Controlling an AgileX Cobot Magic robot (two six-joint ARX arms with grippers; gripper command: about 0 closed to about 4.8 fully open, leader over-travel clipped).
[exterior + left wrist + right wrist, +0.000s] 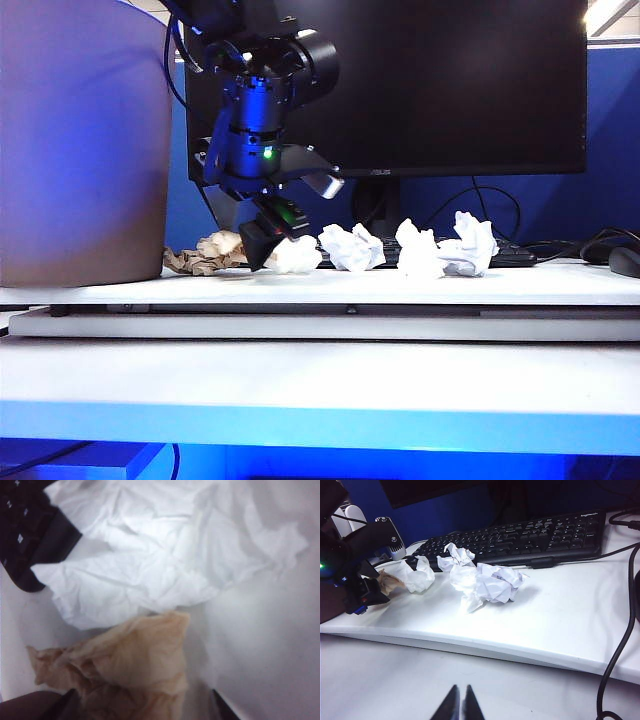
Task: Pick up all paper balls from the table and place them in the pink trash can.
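Crumpled white and tan paper balls (352, 247) beside pink trash can (80, 140)

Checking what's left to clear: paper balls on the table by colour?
White paper balls: 4
Tan paper balls: 1, maybe 2 bunched
Total: 5, maybe 6
Left gripper open at the tan one; right gripper shut, parked clear.

**A:** how cramped is it around the left gripper (262, 243)? Its fingers (225, 709) stand apart, low over a tan paper ball (218, 245) with a white paper ball (296, 254) just beside.

**B:** Pretty boxed in. The pink trash can (80, 140) walls off the left, and the keyboard (530, 532) and monitor (420, 85) block the back. The front of the counter (400, 290) is bare, so there's room there. The right gripper (460, 705) sits pinched together near the front, well apart from everything.
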